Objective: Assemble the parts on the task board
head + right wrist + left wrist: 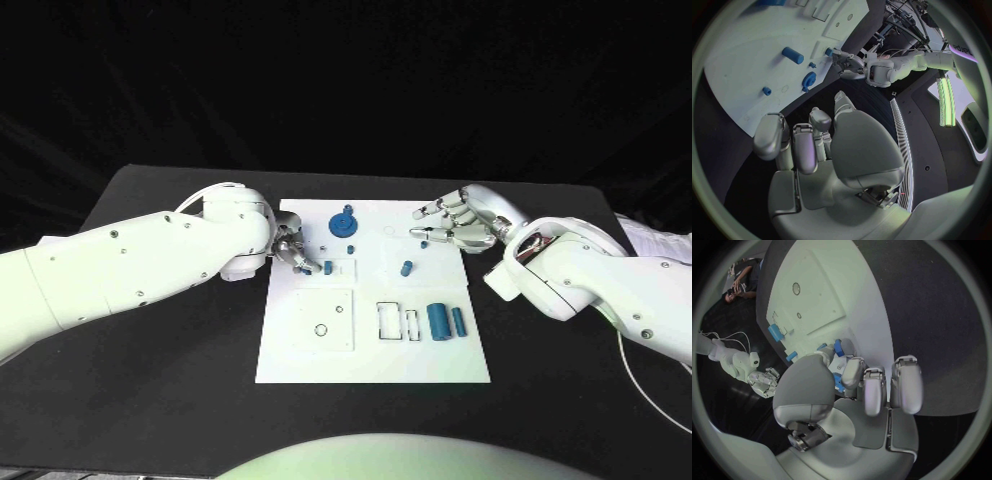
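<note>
White task board (310, 355) at the middle of the black table (159, 390). Near its right edge lie two blue cylinders (450, 324), side by side. Midway along the left edge the left hand (290, 250) pinches a small blue part (312, 268). At the far right edge the right hand (450, 225) hovers, fingers curled, holding nothing. A blue disc (345, 223) lies toward the far edge.

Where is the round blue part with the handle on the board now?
In the head view, the round blue part sits at the far edge of the task board, between the left hand and the right hand.

No readable text, label or number, as far as these views show.
</note>
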